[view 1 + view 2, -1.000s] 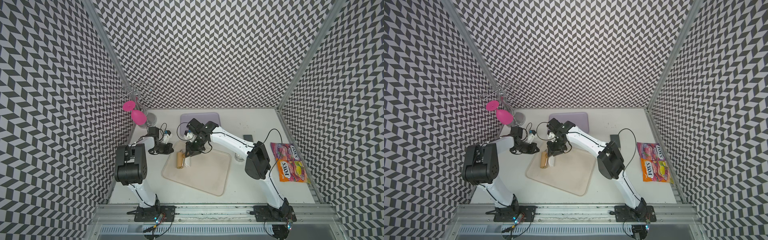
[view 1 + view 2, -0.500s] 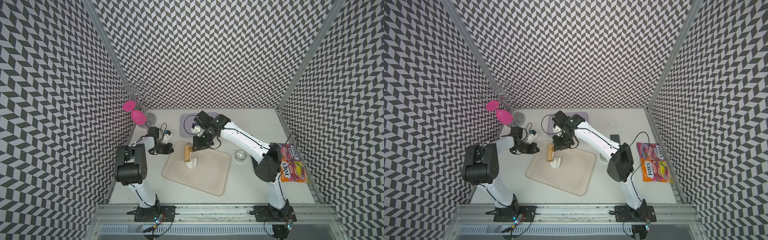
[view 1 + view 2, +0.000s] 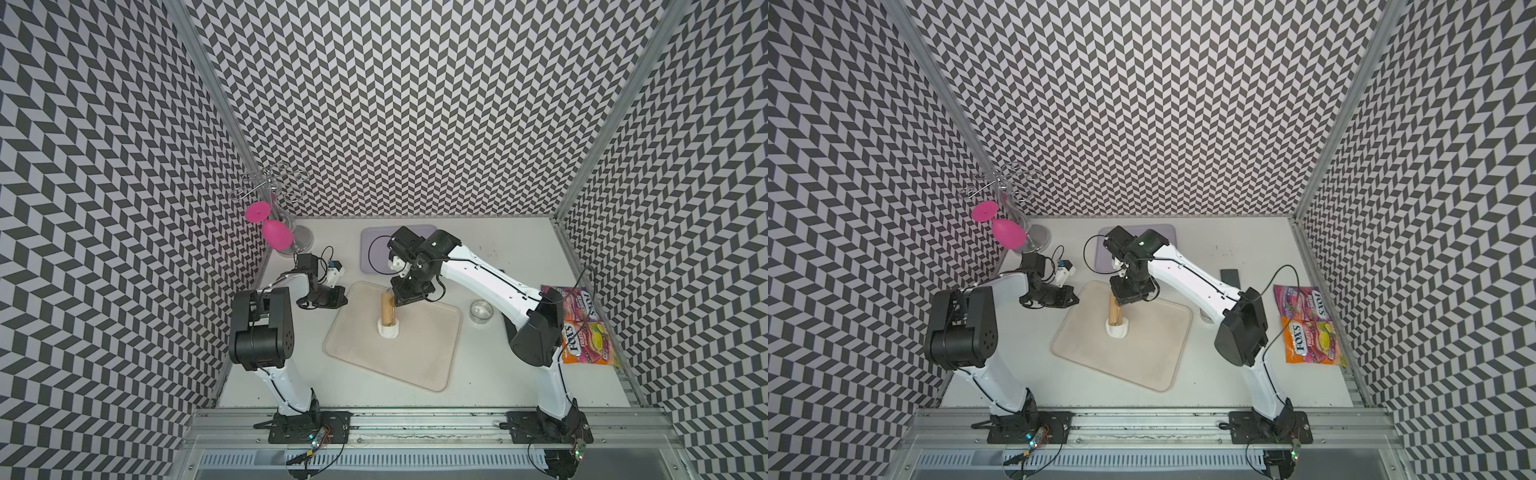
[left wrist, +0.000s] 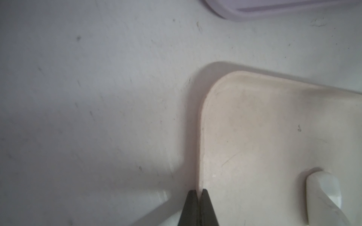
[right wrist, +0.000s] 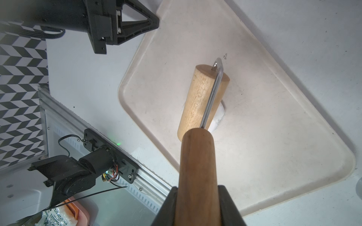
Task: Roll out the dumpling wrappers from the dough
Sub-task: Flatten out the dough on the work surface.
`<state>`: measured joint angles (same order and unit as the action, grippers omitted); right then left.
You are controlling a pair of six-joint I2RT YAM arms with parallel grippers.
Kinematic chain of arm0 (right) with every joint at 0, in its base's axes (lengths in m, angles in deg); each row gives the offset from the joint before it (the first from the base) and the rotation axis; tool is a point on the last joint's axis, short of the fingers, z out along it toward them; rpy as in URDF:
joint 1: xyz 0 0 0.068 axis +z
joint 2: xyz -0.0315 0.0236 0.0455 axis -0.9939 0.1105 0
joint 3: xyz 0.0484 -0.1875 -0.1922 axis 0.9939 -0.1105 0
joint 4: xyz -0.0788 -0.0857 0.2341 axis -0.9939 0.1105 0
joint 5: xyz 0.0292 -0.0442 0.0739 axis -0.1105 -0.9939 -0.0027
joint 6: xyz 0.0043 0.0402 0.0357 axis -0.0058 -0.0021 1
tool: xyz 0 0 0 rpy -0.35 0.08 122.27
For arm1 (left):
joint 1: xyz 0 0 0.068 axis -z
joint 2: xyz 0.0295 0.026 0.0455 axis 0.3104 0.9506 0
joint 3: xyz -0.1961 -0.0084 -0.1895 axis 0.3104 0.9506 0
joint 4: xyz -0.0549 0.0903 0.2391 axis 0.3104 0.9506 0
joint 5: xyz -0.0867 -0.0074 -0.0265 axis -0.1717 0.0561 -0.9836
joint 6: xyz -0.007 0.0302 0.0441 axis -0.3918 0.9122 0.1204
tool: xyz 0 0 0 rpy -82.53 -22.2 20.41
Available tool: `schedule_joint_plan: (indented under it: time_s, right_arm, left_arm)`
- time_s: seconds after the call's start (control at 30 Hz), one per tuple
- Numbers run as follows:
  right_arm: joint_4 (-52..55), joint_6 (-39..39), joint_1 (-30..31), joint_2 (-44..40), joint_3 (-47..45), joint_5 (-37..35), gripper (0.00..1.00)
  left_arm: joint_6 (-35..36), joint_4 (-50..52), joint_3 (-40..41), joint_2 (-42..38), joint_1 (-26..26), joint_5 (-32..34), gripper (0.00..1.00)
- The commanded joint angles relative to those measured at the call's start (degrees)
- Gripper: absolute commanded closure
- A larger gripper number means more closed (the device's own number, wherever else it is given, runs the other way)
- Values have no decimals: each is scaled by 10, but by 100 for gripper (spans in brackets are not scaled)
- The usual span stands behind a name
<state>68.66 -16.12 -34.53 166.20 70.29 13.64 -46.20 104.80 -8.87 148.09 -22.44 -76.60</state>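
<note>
Flattening step: the right claw [image 5: 197, 197], clamped on the rolling pin [image 5: 195, 101], holds it above the dough [image 3: 388, 331]. Next it needs firm, even strokes. The left claw [image 4: 197, 197] is together, holding the tray's left rim.

The dough [image 3: 389, 331] lies on the tray [image 3: 415, 357], near its middle, with the roller [image 3: 388, 309] above it. A mat [image 3: 376, 249] lies behind the tray. A ring [image 3: 481, 311] sits just right of the tray, candy bags [image 3: 584, 332] farther right, and a rack [image 3: 302, 237] in the back left corner.
</note>
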Motion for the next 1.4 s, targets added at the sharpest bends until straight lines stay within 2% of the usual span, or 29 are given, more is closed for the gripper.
schedule_joint_plan:
  time_s: [0.0,0.23,0.33,0.67,0.93,1.37]
  right_arm:
    - [-9,-9,5,14,-14,-14,100]
    - [-38,-11,4,24,-89,-28,100]
    - [-41,-2,1,23,-126,-56,100]
    - [-48,11,-29,-15,-230,-97,100]
    - [-75,7,-59,-46,-320,-93,100]
    - [-96,1,-88,-82,-408,-95,100]
  left_arm:
    - [-9,23,16,16,7,-7,100]
    - [-9,23,16,15,6,-7,100]
    - [-8,23,16,15,6,-7,100]
    - [-10,21,17,15,6,-3,100]
    - [-11,20,16,14,6,0,100]
    - [-13,18,16,11,5,5,100]
